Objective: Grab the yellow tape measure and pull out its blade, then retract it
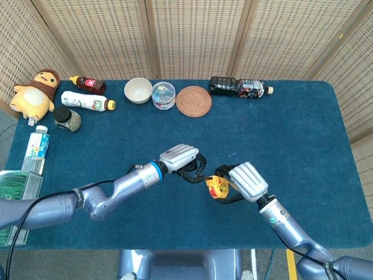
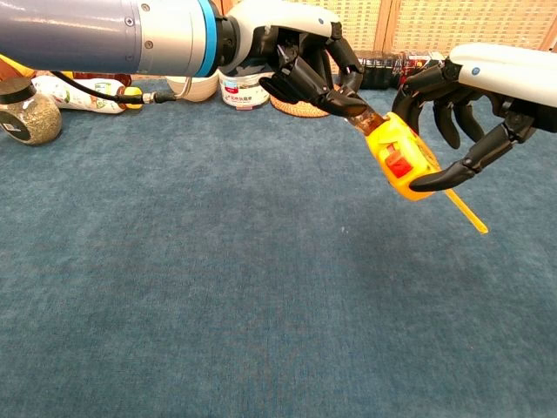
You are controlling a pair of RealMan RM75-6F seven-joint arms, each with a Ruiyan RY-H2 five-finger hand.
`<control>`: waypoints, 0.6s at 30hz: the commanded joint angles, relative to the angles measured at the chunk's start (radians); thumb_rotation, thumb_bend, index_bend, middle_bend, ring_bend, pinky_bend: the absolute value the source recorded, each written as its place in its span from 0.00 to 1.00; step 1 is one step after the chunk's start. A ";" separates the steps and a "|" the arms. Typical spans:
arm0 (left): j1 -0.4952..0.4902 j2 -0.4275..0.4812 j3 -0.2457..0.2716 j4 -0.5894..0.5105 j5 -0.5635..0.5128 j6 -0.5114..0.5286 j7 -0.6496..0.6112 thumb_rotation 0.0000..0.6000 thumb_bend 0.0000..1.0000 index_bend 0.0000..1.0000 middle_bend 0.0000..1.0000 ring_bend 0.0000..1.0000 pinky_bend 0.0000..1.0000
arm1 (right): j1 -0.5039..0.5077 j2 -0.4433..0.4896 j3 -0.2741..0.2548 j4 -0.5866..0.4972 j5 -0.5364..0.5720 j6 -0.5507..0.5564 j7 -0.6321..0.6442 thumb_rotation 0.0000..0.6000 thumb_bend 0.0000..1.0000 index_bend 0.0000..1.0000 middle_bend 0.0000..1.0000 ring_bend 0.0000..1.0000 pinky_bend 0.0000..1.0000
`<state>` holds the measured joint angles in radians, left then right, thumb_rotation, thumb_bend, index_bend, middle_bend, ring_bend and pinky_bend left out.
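Note:
The yellow tape measure (image 1: 216, 187) (image 2: 399, 158), with a red button on its side, hangs above the blue table between both hands. My right hand (image 1: 247, 181) (image 2: 477, 94) grips its case from the right, fingers curled around it. Coming from the left, my left hand (image 1: 181, 158) (image 2: 305, 66) pinches the end of the blade (image 2: 364, 117). A short dark stretch of blade shows between those fingertips and the case. A yellow wrist strap (image 2: 466, 210) dangles below the case to the right.
Along the table's back edge stand a white bowl (image 1: 138, 90), a clear tub (image 1: 163, 95), a woven coaster (image 1: 193, 101) and a dark bottle (image 1: 240, 87) lying on its side. At far left are a plush toy (image 1: 36, 89), bottles, a jar (image 1: 68, 119) and a carton (image 1: 36, 149).

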<state>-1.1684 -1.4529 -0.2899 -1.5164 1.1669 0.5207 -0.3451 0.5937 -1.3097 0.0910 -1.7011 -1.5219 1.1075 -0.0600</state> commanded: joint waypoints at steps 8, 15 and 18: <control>0.037 0.031 0.024 -0.017 0.027 0.020 -0.002 0.89 0.36 0.71 1.00 0.97 1.00 | 0.008 0.054 -0.017 0.012 -0.015 -0.030 -0.041 0.78 0.19 0.58 0.62 0.63 0.66; 0.088 0.055 0.057 -0.032 0.068 0.066 -0.003 0.89 0.36 0.71 1.00 0.97 1.00 | 0.012 0.095 -0.037 0.021 -0.020 -0.063 -0.063 0.78 0.19 0.58 0.62 0.63 0.66; 0.114 0.073 0.075 -0.043 0.086 0.082 -0.013 0.89 0.36 0.71 1.00 0.97 1.00 | 0.009 0.108 -0.044 0.028 -0.020 -0.070 -0.064 0.78 0.19 0.58 0.62 0.63 0.66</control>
<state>-1.0618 -1.3864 -0.2213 -1.5545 1.2456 0.5949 -0.3537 0.6035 -1.2032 0.0480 -1.6741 -1.5414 1.0390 -0.1234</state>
